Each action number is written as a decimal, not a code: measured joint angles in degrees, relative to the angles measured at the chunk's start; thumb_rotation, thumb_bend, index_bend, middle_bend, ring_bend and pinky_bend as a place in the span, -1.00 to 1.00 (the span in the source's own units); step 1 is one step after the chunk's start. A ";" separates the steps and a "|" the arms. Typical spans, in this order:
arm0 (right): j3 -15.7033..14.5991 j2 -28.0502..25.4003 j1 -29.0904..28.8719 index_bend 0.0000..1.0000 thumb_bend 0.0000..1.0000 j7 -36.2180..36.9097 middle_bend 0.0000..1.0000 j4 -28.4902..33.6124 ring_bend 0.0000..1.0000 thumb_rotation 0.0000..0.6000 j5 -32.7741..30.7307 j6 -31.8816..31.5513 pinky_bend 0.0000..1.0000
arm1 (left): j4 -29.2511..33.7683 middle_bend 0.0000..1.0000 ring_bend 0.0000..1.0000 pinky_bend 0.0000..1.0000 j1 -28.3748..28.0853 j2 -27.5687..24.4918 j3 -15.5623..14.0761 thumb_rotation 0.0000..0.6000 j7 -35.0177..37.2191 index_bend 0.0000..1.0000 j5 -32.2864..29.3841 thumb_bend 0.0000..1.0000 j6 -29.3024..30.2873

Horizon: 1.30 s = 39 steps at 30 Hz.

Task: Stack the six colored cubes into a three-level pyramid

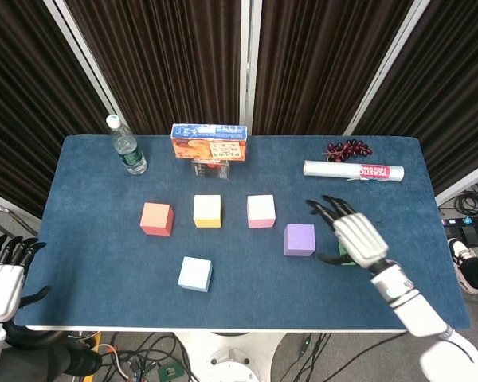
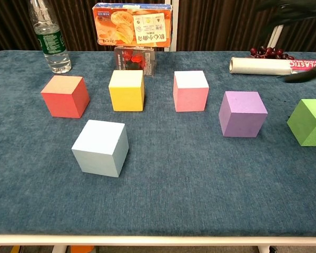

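Your right hand point(image 1: 355, 236) hovered over the green cube point(image 2: 309, 122), fingers spread, holding nothing, just at 3 o'clock of the purple cube point(image 1: 299, 239). Your left hand point(image 1: 3, 272) sat off the table's point(image 1: 95, 306) 8 o'clock corner, fingers apart, empty. The orange point(image 1: 156, 219), yellow point(image 1: 207, 211), pink point(image 1: 260, 211) and light-blue point(image 1: 195, 274) cubes lay unstacked.

R hand point(image 1: 355, 237) over worktop point(image 1: 95, 278), fingers point(image 1: 325, 209) spread, above green cube point(image 1: 345, 256), mostly hiding it. Purple cube point(image 1: 299, 239) just beside. Orange cube point(image 1: 156, 219), yellow cube point(image 1: 207, 211), pink cube point(image 1: 260, 211) in row; light blue cube point(image 1: 195, 274) nearer front. L hand point(image 1: 3, 274) off worktop edge, holding nothing.
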<state>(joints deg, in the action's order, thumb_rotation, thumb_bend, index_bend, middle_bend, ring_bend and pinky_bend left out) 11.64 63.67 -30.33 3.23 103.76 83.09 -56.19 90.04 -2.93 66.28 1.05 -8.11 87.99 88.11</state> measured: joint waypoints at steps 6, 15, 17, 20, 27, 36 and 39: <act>2.88 6.00 -8.50 -1.00 -0.81 -3.12 -0.54 -2.06 -0.95 1.00 -8.90 8.45 -0.79 | 0.26 -0.64 -0.75 -0.86 -0.09 -0.33 0.21 1.00 0.04 -0.54 0.02 -1.00 0.10; 5.51 16.64 -18.25 -1.00 -0.82 -8.68 -0.60 -10.56 -0.96 1.00 -19.75 13.79 -0.78 | 0.33 -0.64 -0.75 -0.86 -0.21 -0.44 0.25 1.00 0.23 -0.54 -0.17 -1.00 -0.26; 6.08 19.31 -20.63 -1.00 -0.86 -10.04 -0.62 -13.20 -0.98 1.00 -22.30 14.47 -0.78 | 0.38 -0.64 -0.75 -0.86 -0.18 -0.39 0.29 1.00 0.29 -0.54 -0.26 -1.00 -0.23; 6.75 23.29 -24.13 -1.00 -0.92 -12.18 -0.64 -17.38 -1.00 1.00 -25.89 15.28 -0.80 | 0.40 -0.64 -0.75 -0.86 -0.17 -0.37 0.34 1.00 0.24 -0.54 -0.41 -1.00 -0.29; 8.01 31.42 -31.40 -1.00 -0.92 -15.87 -0.65 -27.03 -1.00 1.00 -32.30 16.63 -0.83 | 0.78 -0.64 -0.75 -0.86 -0.16 -0.72 0.52 1.00 0.13 -0.54 -0.59 -1.00 -0.18; 8.39 40.08 -38.21 -1.00 -0.92 -19.28 -0.65 -40.74 -1.00 1.00 -40.03 19.93 -0.84 | 0.33 -0.64 -0.75 -0.86 -0.04 -0.72 0.56 1.00 0.93 -0.54 -1.49 -1.00 -0.70; 8.53 42.48 -40.17 -1.00 -0.92 -19.78 -0.64 -44.29 -1.00 1.00 -41.48 21.05 -0.84 | -0.25 -0.64 -0.75 -0.86 -0.11 -0.46 0.63 1.00 1.41 -0.54 -1.67 -1.00 -0.93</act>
<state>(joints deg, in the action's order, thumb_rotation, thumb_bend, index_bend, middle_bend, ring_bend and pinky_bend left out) 20.17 106.15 -70.50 -16.56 59.47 41.61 -35.14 89.80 -3.04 65.82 1.68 -6.69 86.32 87.18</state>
